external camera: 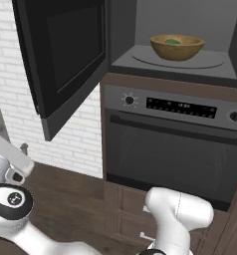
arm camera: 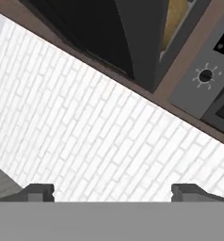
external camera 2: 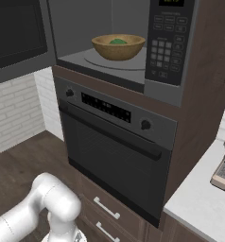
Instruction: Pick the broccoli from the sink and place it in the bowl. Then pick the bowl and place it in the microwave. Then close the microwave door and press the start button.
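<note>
text: none legible | microwave (external camera 2: 168, 42) keypad, oven (external camera 2: 115, 137) display: blurred

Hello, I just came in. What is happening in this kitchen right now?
A white robot arm is loading a microwave. The round light-brown wooden bowl with the small green broccoli inside already sits on the turntable of the dark grey microwave. The tall dark grey microwave door stands open. The gripper holds nothing, its fingers spread wide, facing the white brick wall below the door.
</note>
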Tool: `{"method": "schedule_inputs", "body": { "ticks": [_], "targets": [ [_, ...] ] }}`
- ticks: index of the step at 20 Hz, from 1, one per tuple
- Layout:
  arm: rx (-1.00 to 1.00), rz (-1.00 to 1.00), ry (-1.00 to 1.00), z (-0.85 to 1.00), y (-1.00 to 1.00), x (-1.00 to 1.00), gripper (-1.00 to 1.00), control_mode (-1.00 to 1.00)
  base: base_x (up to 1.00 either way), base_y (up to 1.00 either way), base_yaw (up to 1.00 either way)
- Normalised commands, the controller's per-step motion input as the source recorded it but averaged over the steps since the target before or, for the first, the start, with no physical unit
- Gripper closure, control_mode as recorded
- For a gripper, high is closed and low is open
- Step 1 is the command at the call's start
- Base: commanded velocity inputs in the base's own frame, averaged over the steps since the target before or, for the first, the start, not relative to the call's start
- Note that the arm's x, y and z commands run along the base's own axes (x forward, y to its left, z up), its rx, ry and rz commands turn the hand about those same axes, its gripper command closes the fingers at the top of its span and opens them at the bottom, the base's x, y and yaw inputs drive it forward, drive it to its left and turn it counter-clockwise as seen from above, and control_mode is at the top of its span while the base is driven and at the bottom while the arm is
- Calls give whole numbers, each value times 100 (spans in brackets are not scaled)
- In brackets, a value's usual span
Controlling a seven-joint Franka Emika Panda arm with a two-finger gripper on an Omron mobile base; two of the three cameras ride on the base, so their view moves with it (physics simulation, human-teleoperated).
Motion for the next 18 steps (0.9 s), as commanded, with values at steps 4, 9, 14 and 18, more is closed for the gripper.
{"method": "schedule_inputs", "body": {
  "ticks": [4, 9, 14, 18],
  "targets": [
    [8, 0, -1, -19, 0, 78, -100, -100, 0, 0, 0],
    [8, 0, -8, -39, 2, 72, -100, -100, 0, 0, 0],
    [4, -6, -17, -7, -2, 19, -100, -100, 0, 0, 0],
    [0, -18, -26, 0, -16, 0, -100, -100, 0, 0, 0]
  ]
}}
